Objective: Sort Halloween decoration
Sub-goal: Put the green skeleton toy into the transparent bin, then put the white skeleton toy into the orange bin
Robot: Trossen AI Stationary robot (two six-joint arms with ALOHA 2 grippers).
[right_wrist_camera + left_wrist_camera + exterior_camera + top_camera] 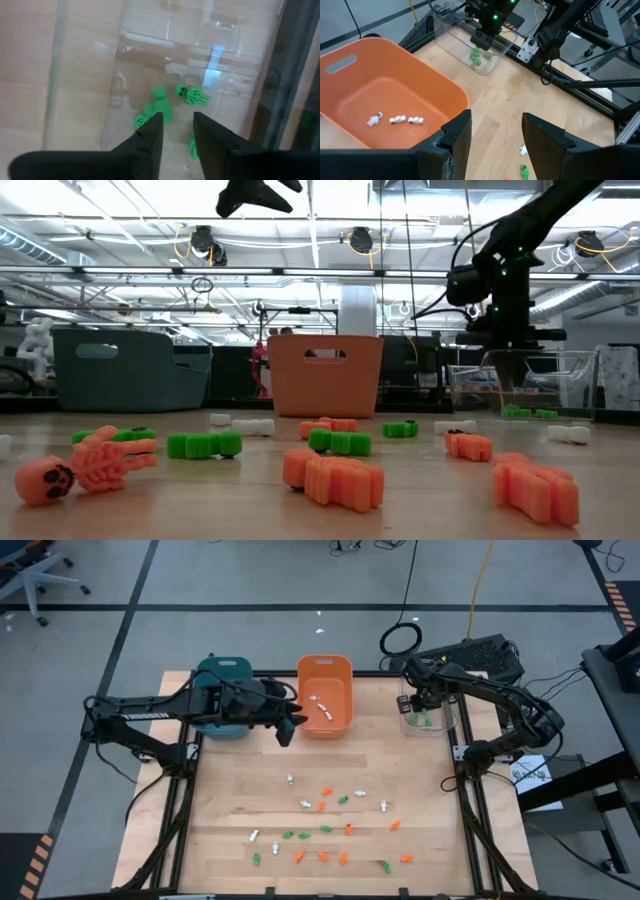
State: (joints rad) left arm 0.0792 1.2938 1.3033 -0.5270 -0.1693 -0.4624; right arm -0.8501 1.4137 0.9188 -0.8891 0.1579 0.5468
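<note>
Orange, green and white Halloween decoration trinkets (325, 830) lie scattered on the near half of the wooden table. Three white ones (395, 119) lie on the floor of the orange bin (338, 668). Several green ones (192, 95) lie in the clear bin (443, 727). My right gripper (175, 125) points down into the clear bin, open, nothing between its fingers; one green piece (160, 105) lies just beyond a fingertip. My left gripper (495, 140) hovers open and empty beside the orange bin's near left corner, high above the table.
A teal bin (222, 668) stands at the far left, next to the orange bin, partly under my left arm. The three bins line the far edge. Bare wood lies between the bins and the scattered trinkets. The table's metal frame (462, 755) runs along the right edge.
</note>
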